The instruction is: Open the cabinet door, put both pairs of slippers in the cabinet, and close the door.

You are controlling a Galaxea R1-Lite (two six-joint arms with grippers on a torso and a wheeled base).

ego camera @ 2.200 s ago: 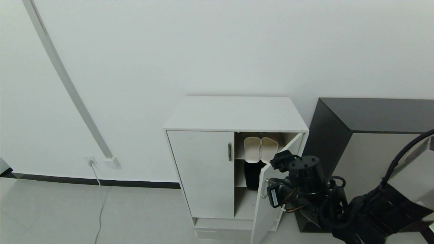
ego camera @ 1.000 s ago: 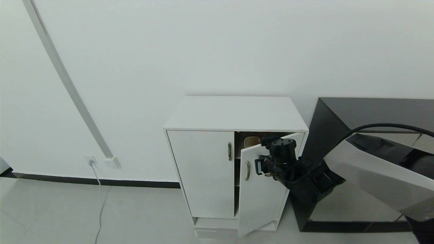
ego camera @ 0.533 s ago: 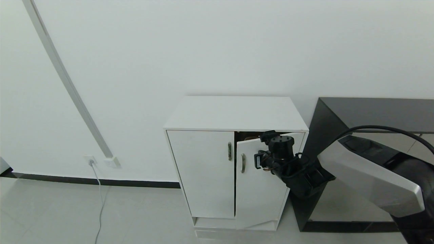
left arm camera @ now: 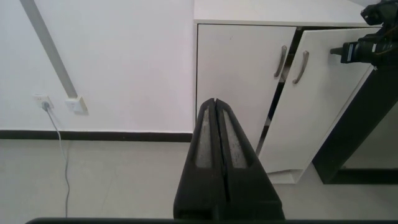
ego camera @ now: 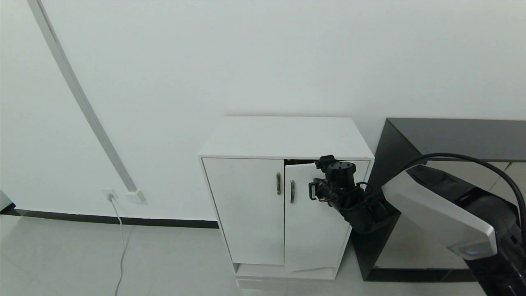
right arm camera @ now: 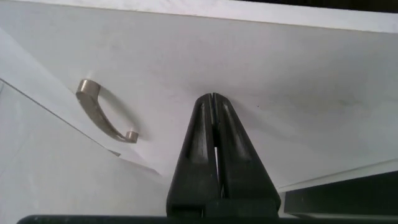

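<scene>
The white cabinet (ego camera: 283, 137) stands against the wall. Its left door (ego camera: 246, 205) is closed. Its right door (ego camera: 308, 230) is almost closed, with a thin dark gap left along the top edge. My right gripper (ego camera: 325, 163) is shut, and its tips rest against the upper part of that door; in the right wrist view the right gripper (right arm camera: 213, 97) touches the white panel beside the metal handle (right arm camera: 106, 118). The slippers are hidden behind the doors. My left gripper (left arm camera: 214, 102) is shut and empty, low and well back from the cabinet (left arm camera: 245, 68).
A dark box-like unit (ego camera: 444, 135) stands close against the cabinet's right side. A wall socket with a hanging cable (ego camera: 110, 196) and a slanted conduit (ego camera: 78, 94) are to the left. Open tiled floor (ego camera: 102, 255) lies left of the cabinet.
The right door swung from wide open to almost closed with my right gripper pressed against it. The beige and black slippers on the shelves passed out of sight behind it.
</scene>
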